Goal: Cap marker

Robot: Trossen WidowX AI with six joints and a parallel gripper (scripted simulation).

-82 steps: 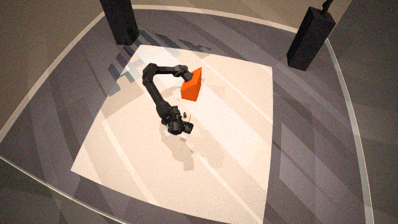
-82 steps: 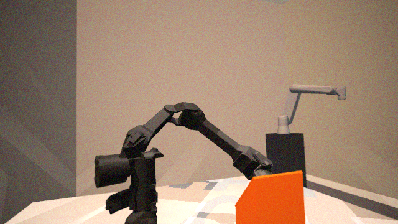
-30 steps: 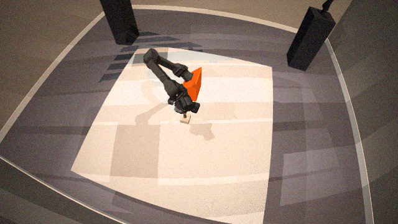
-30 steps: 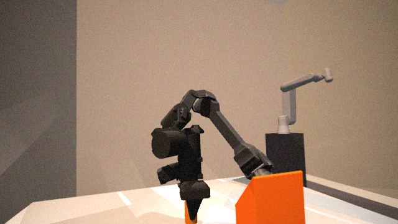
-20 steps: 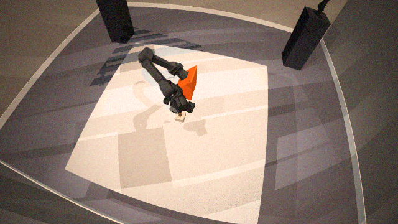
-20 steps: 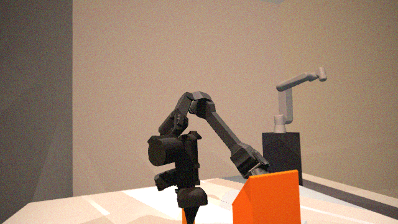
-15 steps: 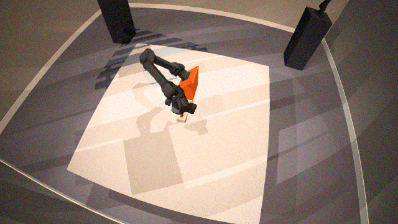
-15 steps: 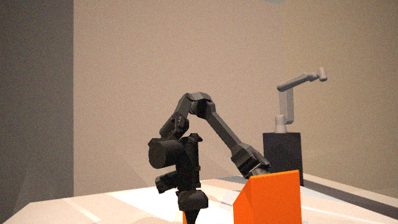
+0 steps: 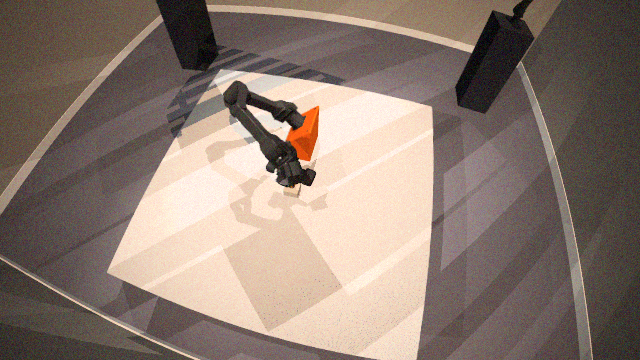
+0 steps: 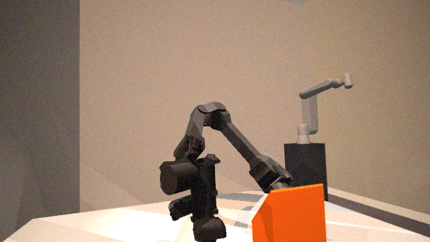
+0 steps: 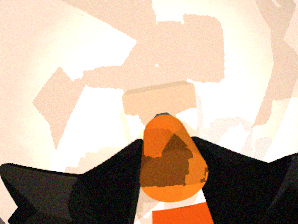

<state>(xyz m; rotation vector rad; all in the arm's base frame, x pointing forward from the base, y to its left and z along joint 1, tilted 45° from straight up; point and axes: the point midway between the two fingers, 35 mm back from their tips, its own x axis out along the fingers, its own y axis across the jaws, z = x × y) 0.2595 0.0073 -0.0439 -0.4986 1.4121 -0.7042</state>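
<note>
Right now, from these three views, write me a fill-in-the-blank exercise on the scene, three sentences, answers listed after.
1. In the wrist view, the gripper is shut on a cap whose colour is ____.
2. In the top view, the pale holder block shows just below the ____, which hides most of it.
3. In the exterior view, the large orange block stands to the ____ of the gripper.

Missing words: orange; gripper; right
</note>
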